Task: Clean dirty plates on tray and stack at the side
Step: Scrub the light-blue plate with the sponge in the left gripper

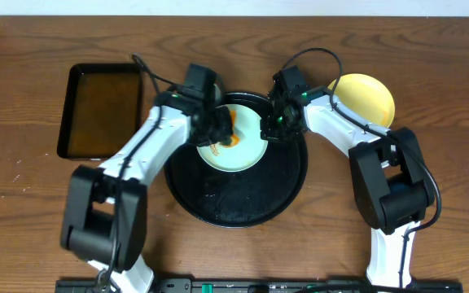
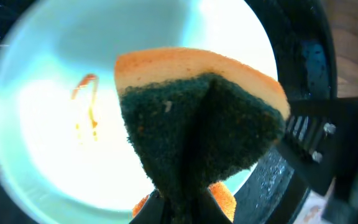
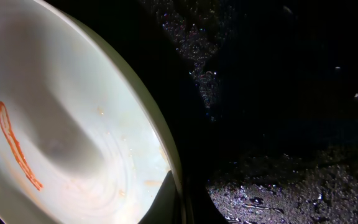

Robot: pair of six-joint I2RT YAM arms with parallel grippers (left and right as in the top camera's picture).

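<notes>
Left wrist: sponge (image 2: 197, 118) in left hand (image 2: 179, 208), over sauce-smeared plate (image 2: 55, 124)

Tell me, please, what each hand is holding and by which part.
The left hand pinches the sponge by its middle; the right hand grips the smeared plate by its rim.

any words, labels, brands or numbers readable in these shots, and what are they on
None readable.
Pale patch low right in the left wrist view, maybe a label: too blurred to read.
White plate, yellow plate, sponge, round tray, small tray: no print visible.
</notes>
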